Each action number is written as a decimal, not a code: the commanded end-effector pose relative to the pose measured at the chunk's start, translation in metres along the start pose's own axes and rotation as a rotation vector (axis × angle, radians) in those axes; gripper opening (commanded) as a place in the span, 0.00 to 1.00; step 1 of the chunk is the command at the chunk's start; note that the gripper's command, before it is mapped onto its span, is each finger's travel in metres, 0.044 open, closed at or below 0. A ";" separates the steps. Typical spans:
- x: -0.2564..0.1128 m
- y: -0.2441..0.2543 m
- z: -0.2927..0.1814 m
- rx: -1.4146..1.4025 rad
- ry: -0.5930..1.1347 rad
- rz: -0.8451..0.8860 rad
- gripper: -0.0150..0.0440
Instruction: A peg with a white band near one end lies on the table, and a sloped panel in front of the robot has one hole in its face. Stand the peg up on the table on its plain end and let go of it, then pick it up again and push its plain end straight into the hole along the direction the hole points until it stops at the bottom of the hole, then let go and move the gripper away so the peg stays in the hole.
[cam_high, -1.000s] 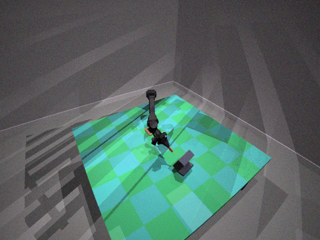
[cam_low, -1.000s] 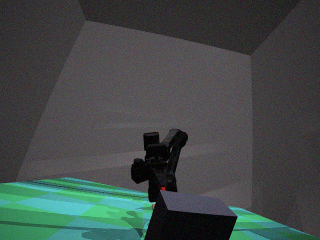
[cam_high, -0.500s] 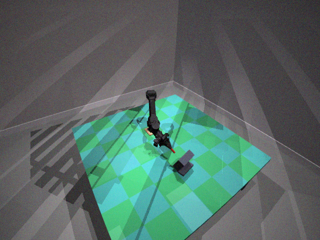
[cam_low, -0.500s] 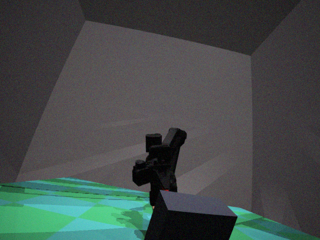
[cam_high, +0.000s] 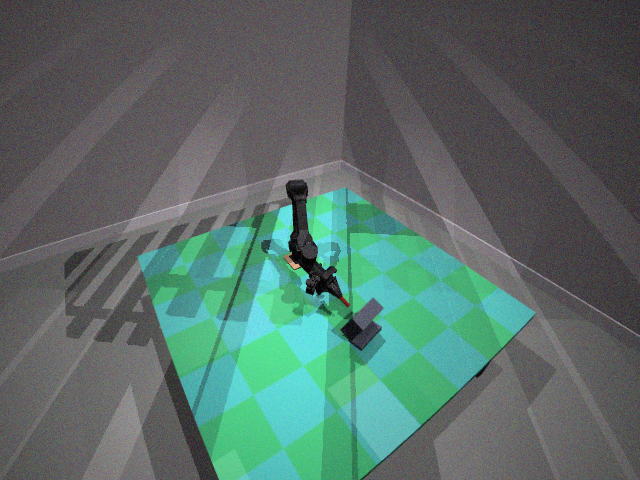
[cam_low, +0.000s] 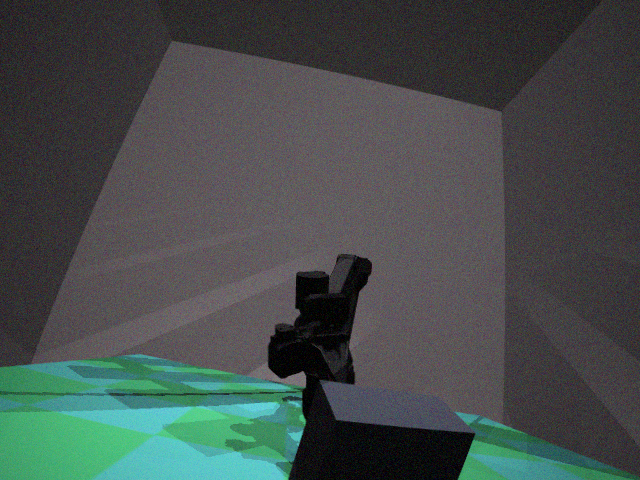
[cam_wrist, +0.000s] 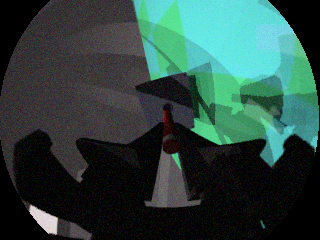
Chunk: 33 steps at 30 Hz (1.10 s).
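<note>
The red peg is held tilted, clear of the table, by my gripper, which is shut on it. In the wrist view a pale band shows near the peg's near end, and its far end points away from the fingers. The sloped panel is just beyond the peg. A small dark round spot, looking like the hole, lines up with the peg's far tip in the wrist view. In the top view a small gap shows between peg and panel. In the exterior view the panel hides the fingertips and peg.
The panel's dark base rests on the green and cyan checkered table. An orange patch lies by the arm's base. Shadows of the arm and long dark bands cross the table.
</note>
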<state>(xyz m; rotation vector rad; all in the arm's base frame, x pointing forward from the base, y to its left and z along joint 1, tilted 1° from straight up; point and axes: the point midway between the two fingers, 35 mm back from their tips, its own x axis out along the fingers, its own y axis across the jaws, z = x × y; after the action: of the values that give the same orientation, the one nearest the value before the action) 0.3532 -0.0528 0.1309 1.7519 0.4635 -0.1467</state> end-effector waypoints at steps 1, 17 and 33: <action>0.003 -0.002 0.000 0.004 -0.001 -0.002 0.25; 0.013 -0.003 -0.002 0.000 0.008 0.006 0.25; 0.031 -0.003 -0.002 -0.004 0.009 0.008 0.25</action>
<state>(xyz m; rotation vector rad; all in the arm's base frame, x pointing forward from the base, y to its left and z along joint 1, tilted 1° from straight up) 0.3767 -0.0431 0.1186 1.7497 0.4657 -0.1304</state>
